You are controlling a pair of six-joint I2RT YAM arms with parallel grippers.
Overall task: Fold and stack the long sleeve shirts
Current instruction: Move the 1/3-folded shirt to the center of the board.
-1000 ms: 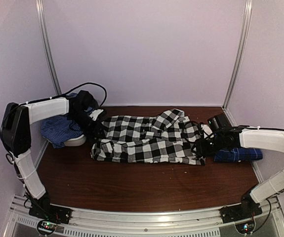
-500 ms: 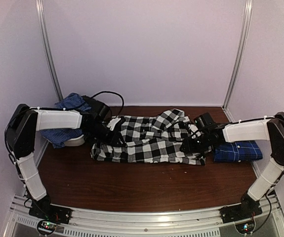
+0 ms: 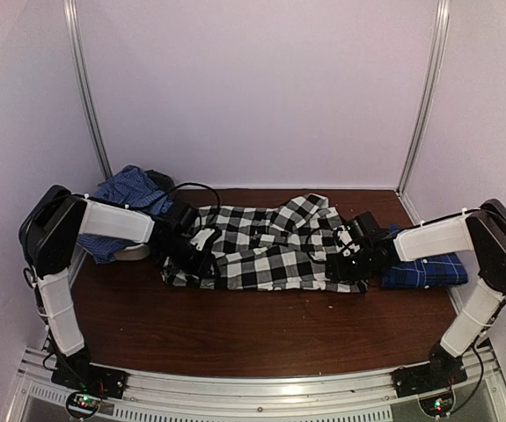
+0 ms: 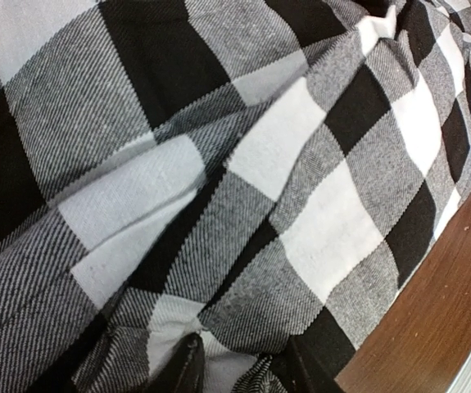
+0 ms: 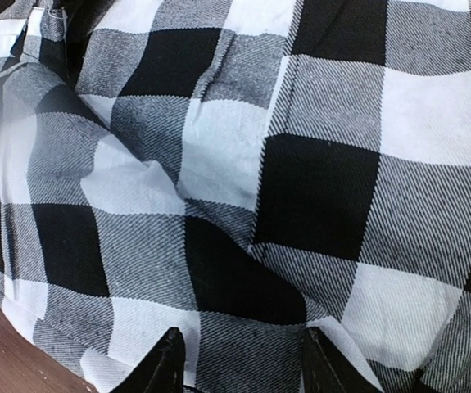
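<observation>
Both arms (image 3: 116, 222) slid inward over the checked shirt (image 3: 270, 251) on the brown table (image 3: 261, 330), jaws part-open.

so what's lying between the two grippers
the black-and-white check shirt fills the whole stretch from left gripper to right gripper, clearest in the top view

White arm shells (image 3: 116, 221), black joints (image 3: 50, 233), looping black cables (image 3: 195, 184).

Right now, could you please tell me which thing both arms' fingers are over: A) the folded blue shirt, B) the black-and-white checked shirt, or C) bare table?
B: each wrist view shows the left fingers and right fingers over the black-and-white checked shirt.
</observation>
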